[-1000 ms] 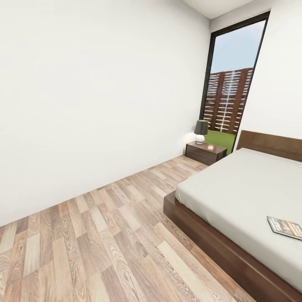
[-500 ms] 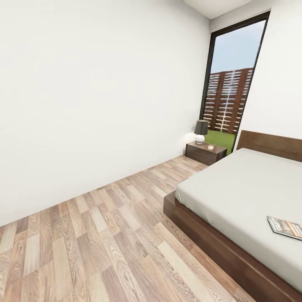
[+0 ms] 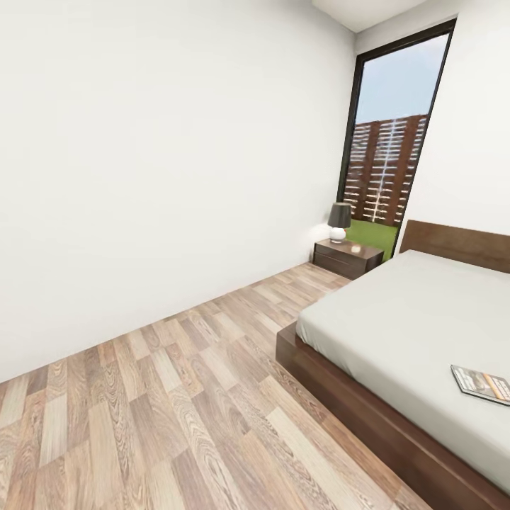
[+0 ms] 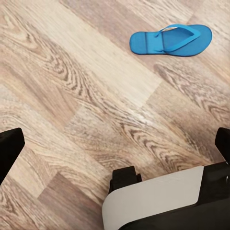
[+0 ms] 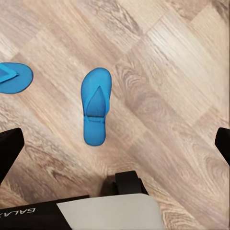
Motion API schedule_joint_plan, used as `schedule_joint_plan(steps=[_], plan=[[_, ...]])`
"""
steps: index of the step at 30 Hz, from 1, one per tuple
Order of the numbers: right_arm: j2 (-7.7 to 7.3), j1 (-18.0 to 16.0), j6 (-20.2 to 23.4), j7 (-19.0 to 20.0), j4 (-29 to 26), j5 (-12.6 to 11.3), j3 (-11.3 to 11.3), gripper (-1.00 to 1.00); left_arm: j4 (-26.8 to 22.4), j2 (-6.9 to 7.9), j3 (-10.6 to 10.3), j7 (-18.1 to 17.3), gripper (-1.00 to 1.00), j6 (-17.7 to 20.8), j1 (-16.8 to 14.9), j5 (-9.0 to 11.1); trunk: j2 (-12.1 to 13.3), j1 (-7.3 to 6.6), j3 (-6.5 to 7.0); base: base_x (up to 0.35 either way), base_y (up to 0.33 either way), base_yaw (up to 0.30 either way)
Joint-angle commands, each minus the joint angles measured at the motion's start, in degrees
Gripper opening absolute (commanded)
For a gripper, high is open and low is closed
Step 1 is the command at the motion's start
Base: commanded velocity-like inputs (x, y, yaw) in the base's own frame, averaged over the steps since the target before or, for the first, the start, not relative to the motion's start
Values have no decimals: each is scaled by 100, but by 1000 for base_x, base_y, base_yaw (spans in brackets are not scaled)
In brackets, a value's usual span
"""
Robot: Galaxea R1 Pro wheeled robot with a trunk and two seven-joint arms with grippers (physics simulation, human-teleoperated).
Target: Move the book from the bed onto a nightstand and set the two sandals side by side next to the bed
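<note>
- Nothing has shifted across the head views: floor, wall, window and bed sit in the same spots, so the base seems to be standing while the next move is chosen.
- Left half of the head view: bare white wall over the wood-plank floor [image 3: 163,397].
- Centre, far end: the nightstand [image 3: 347,258] with a small lamp [image 3: 339,222] on top, its surface mostly free, beside the tall window [image 3: 389,142].
- Right side: the bed [image 3: 397,319], and near the lower right edge the book [image 3: 482,384] lying flat on the mattress close to the near side.
- Left wrist view: one sandal [image 4: 171,40] lies flat in the upper right, well apart from the left gripper [image 4: 115,143], whose dark fingertips stand wide at both edges, released and empty.
- Right wrist view: a second sandal [image 5: 95,105] lies left of centre, strap up; a blue sliver at the far left edge is probably the first sandal, though too little shows to be sure. The right gripper [image 5: 115,143] is likewise spread and empty.
- To do this step well: pick one target, lower straight over a sandal, and close across its narrow width.
</note>
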Motion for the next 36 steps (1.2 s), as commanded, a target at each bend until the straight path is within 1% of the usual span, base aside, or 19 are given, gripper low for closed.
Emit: schedule_joint_plan(steps=[1,4,12,16,17,20,22,23,25,29,32,33,34,35,36], plan=[[11,-47,84,-31,-14,-7,-28,100,2,3,-24,14,100,-18,-5,-18,-3,0,-6,0,0,0],[22,-138,193,-80,-14,-7,-33,100,2,8,-20,11,100,-18,-7,-17,-3,0,-6,0,0,0],[20,-204,260,-117,24,-7,-41,100,-38,13,-11,-2,100,-18,-9,-13,-3,0,-6,0,0,0],[19,-217,263,-125,43,-7,-43,100,-311,13,10,-18,100,30,-9,-2,-3,0,-6,0,0,0],[19,-217,263,-125,43,-7,-43,100,-311,13,10,-18,100,30,-9,-2,-3,0,-6,0,0,0],[19,-223,263,-127,47,-7,-44,100,-669,15,32,-27,100,147,-13,23,-3,0,-6,0,0,0],[20,-224,261,-128,50,-7,-44,100,-1021,18,42,-30,100,412,-17,32,-3,0,-6,0,0,0],[20,-224,261,-128,50,-7,-44,100,-1021,18,42,-30,100,412,-17,32,-3,0,-6,0,0,0],[23,-224,257,-129,52,-7,-44,100,-1482,22,48,-40,100,855,-17,43,-3,0,-6,0,0,0],[25,-229,250,-130,54,-7,-44,100,-2579,27,59,-117,100,1845,-19,52,-3,0,-6,0,0,0],[29,-229,248,-130,58,-5,-42,100,-3241,41,68,-215,100,2448,-25,45,-3,0,-6,0,0,0],[29,-229,248,-130,58,-5,-42,100,-3241,41,68,-215,100,2448,-25,45,-3,0,-6,0,0,0],[35,-227,239,-130,60,0,-35,100,-3525,66,72,-256,100,2766,-53,46,-3,0,-6,0,0,0],[35,-227,239,-130,60,0,-35,100,-3525,66,72,-256,100,2766,-53,46,-3,0,-6,0,0,0],[37,-227,230,-130,61,2,-31,100,-3623,75,73,-272,100,2893,-72,47,-3,0,-6,0,0,0]])
